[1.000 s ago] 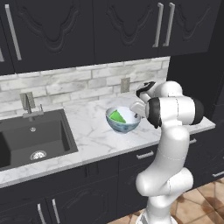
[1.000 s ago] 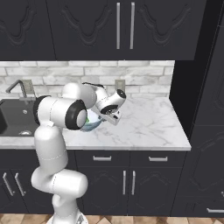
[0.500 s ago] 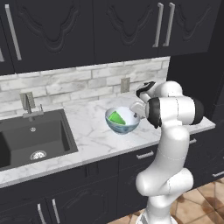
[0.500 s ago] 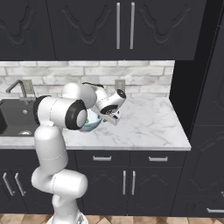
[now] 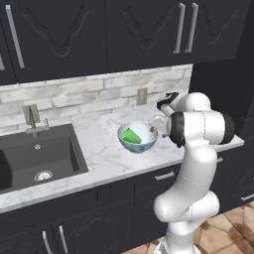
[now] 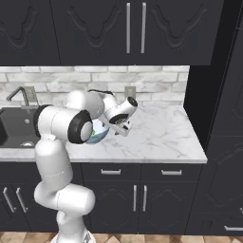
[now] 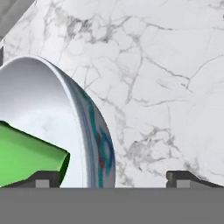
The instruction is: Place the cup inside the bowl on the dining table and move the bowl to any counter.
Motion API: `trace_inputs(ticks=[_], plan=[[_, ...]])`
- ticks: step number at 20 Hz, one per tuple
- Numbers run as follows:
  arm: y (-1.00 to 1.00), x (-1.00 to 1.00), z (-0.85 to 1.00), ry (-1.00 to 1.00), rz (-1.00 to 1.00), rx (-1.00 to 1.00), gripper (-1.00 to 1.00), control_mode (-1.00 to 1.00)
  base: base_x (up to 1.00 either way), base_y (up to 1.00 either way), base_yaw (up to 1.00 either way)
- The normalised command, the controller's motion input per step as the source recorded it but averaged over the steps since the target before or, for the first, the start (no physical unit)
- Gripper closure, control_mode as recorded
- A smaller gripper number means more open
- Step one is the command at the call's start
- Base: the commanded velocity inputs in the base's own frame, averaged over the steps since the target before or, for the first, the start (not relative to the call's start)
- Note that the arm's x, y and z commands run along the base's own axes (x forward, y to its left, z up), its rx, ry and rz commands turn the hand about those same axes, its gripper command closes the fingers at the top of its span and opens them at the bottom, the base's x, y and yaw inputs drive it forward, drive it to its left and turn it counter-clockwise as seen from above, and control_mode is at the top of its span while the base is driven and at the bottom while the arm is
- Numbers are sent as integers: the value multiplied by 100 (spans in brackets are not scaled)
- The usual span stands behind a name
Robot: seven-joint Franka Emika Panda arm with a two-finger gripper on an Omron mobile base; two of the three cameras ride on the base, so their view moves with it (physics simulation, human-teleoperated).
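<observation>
- The cup point(image 7: 26, 155) lies tipped inside the bowl, on the far left of the hand view, to the left of the end effector's left fingertip; from the left base view it leans against the white inner wall.
- The bowl point(image 5: 137, 138) rests on the marble surface point(image 5: 106, 149) beside the sink point(image 5: 34, 158), just left of the end effector. In the hand view its patterned rim rises between the two fingertips, nearer the left one, which sits over the bowl's inside.
- The end effector point(image 7: 115, 177) has just let go: a moment ago its fingers were pinched on the rim, and now they stand spread wide, straddling the rim with a clear gap on the outer side. Nothing is grasped.
- The bowl has shifted only slightly on the surface between the earlier base views and now, so the release looks clean.
- Judged from this, both parts of the task look done: cup in bowl, bowl on a counter. What remains is probably only to lift the end effector clear without nudging the rim.
</observation>
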Motion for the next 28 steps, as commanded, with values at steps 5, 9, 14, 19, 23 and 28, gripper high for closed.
trace_inputs(ticks=[5, 9, 14, 19, 23, 28], plan=[[0, -63, 48, -9, 0, 5, -100, -100, 0, 0, 0], [0, -79, 41, -4, 1, 2, -100, -100, 0, 0, 0], [0, -99, 28, 1, 2, -1, -100, -100, 0, 0, 0], [0, -99, 26, 1, 2, -3, -100, -100, 0, 0, 0], [1, -94, 37, 0, 6, -6, -100, -100, 0, 0, 0], [14, -53, 48, 0, 5, -10, -100, -100, 0, 0, 0]])
